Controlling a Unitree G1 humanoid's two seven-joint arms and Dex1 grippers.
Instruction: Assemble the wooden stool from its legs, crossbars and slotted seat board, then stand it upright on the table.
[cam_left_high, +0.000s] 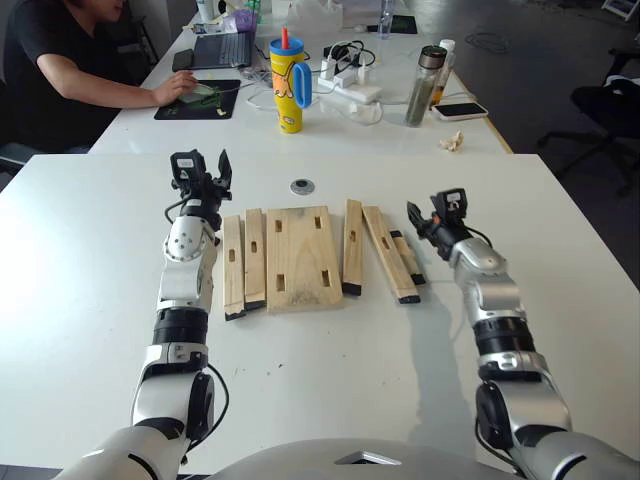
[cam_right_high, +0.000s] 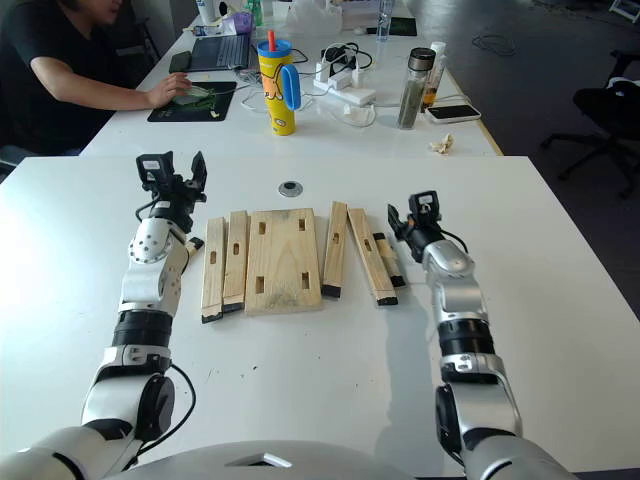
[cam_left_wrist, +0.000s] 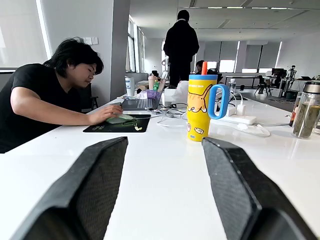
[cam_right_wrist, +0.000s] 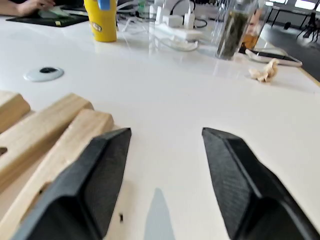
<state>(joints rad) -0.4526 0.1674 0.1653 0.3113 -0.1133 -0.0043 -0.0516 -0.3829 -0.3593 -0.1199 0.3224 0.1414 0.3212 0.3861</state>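
The slotted seat board (cam_left_high: 296, 258) lies flat at the middle of the white table (cam_left_high: 90, 280). Two slotted leg pieces (cam_left_high: 244, 262) lie side by side against its left edge. To its right lie two more legs (cam_left_high: 352, 246) (cam_left_high: 386, 250) and one short dark-ended crossbar (cam_left_high: 409, 258). My left gripper (cam_left_high: 205, 170) is open just beyond the far end of the left legs, with nothing between its fingers (cam_left_wrist: 100, 175). My right gripper (cam_left_high: 430, 213) is open beside the far end of the crossbar. In the right wrist view, wooden leg ends (cam_right_wrist: 55, 125) lie next to its fingers (cam_right_wrist: 100, 170).
A round grey grommet (cam_left_high: 302, 186) sits in the table just behind the seat board. On the adjoining table behind stand a yellow cup (cam_left_high: 287, 85), a bottle (cam_left_high: 427, 85), a phone (cam_left_high: 460, 110) and cables. The white table has bare room at the front and both sides.
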